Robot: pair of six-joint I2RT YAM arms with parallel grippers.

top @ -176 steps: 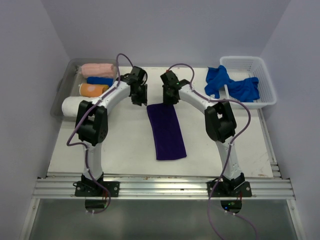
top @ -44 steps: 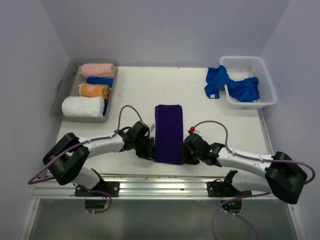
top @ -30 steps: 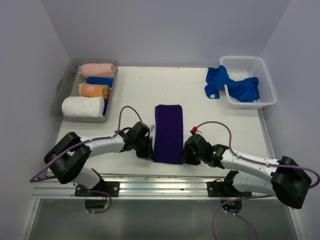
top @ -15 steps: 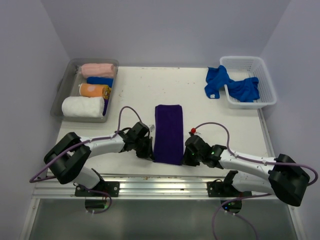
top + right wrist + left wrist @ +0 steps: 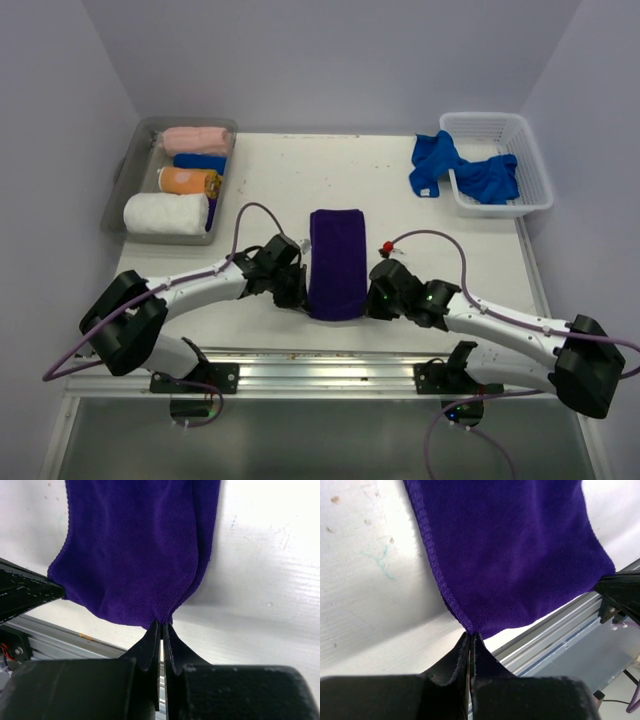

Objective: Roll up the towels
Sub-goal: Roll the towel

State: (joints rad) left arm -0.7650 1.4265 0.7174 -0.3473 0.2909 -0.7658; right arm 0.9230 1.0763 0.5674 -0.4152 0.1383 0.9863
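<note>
The left fingers (image 5: 456,656) are pressed together on the near left corner of the purple towel (image 5: 337,262), and the right fingers (image 5: 176,647) pinch its near right corner the same way. The towel lies lengthwise in the middle of the desk (image 5: 420,205), stretching away from both sets of fingertips. Its near edge spans between them, close to the desk's front edge.
</note>
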